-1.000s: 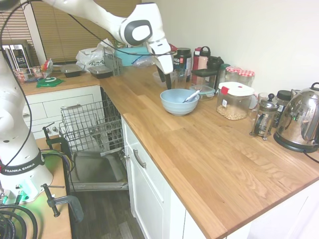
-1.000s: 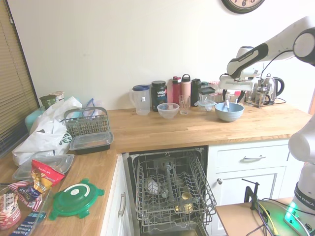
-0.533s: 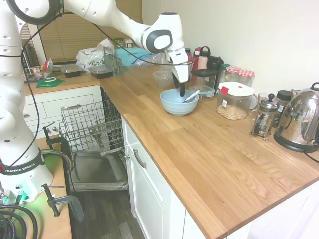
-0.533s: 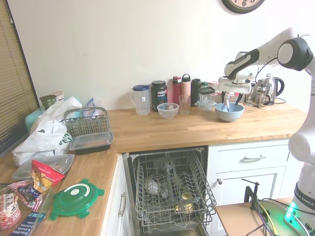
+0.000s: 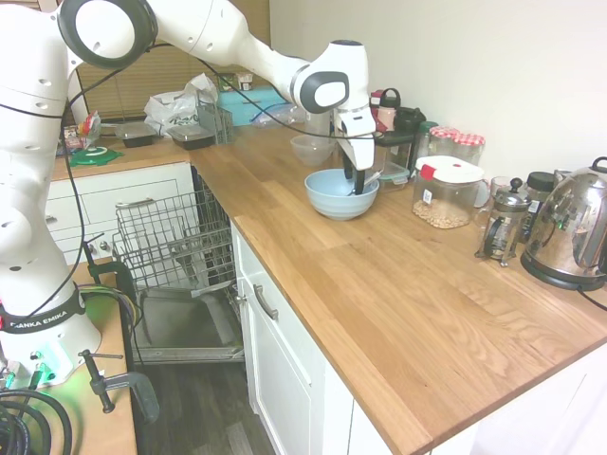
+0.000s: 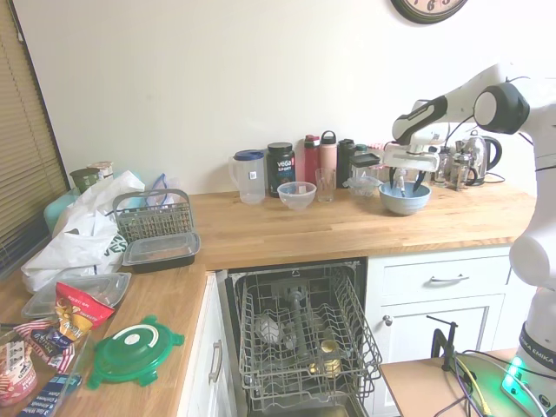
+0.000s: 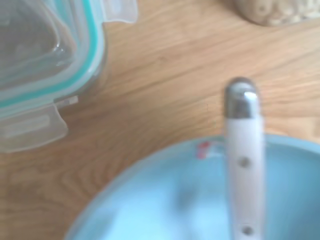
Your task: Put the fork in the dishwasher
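Scene: kitchen, L-shaped wooden countertop over white cabinets, plain wall behind.
Dishwasher: under the counter, door down, wire rack pulled out, a few items already in the rack.
Bowl: light-blue bowl on the counter near the wall-side row of containers.
Fork: lies in the light-blue bowl, handle leaning on the rim and sticking out toward the wall; in the wrist view the handle is white with a metal end cap and rivets, crossing the bowl rim.
Gripper: pointing down towards the bowl, tips above its rim beside the fork handle; can't tell if the fingers are spread or pressed together, or if they touch the fork.
Near bowl: clear lidded container with teal seal just beside it, lidded jar of nuts close on the other side, small clear glass bowl behind.
Further along counter: French press, steel kettle.
Second exterior view: bottles and pitcher along the wall, cutlery basket and green lid on the far counter leg.
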`<action>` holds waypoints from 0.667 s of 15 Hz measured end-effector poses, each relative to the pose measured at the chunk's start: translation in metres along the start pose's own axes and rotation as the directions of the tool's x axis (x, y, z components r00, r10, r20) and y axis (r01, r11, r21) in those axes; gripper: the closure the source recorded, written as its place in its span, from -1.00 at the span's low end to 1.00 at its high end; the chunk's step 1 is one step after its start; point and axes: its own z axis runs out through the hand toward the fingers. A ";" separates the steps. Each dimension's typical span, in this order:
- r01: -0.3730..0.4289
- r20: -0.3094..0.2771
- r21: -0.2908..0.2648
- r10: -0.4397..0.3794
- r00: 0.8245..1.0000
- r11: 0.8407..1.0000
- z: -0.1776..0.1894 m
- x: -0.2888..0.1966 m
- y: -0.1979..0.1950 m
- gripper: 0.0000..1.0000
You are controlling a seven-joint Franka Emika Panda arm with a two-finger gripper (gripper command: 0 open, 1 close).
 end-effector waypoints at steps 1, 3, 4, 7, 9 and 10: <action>-0.001 0.000 -0.003 0.001 1.000 1.000 0.002 0.001 0.000 1.00; -0.010 0.001 -0.018 0.010 1.000 1.000 0.012 0.006 0.004 1.00; -0.018 0.005 -0.026 0.018 1.000 1.000 0.020 0.010 0.006 1.00; -0.026 0.008 -0.023 0.026 1.000 0.999 0.031 0.021 0.008 1.00; -0.025 0.002 -0.012 0.025 1.000 1.000 0.028 0.022 0.007 1.00; -0.025 0.001 -0.008 0.025 1.000 1.000 0.027 0.022 0.006 1.00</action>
